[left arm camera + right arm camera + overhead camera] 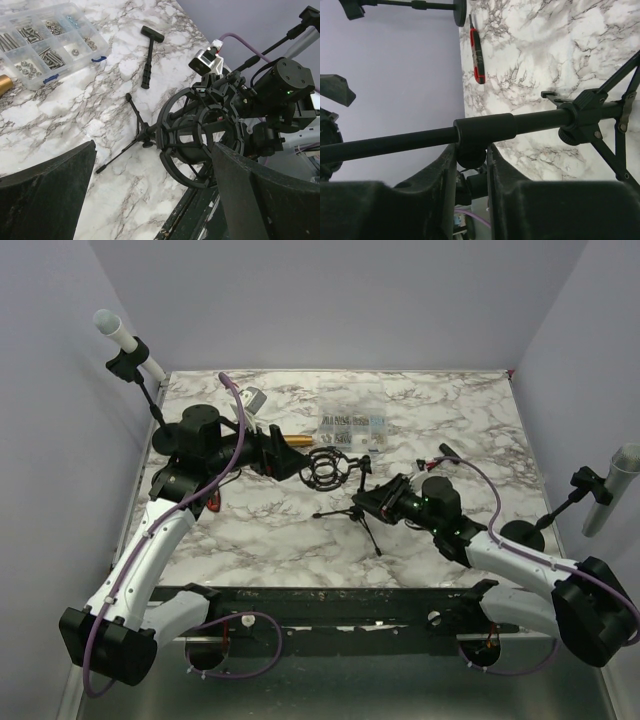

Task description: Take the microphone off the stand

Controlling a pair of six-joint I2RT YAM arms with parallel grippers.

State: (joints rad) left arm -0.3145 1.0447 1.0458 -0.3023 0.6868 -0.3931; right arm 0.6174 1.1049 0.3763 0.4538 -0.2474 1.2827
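Note:
The black tripod stand (350,510) stands mid-table with its round shock mount (325,468) at the top. A gold cylinder, apparently the microphone (300,443), lies on the marble outside the mount, next to the left fingers; its end shows at the edge of the left wrist view (3,83). My left gripper (278,454) is wide open and empty, with the mount (200,130) just beyond its fingertips (75,165). My right gripper (385,502) is shut on the stand's pole (485,127) at its thick collar.
A clear box of screws (352,427) sits behind the mount. A black-handled tool (447,453) lies to its right. A red-handled screwdriver (477,55) lies by the left arm. Tall stands with white tubes stand at the left (125,345) and right (610,485) walls.

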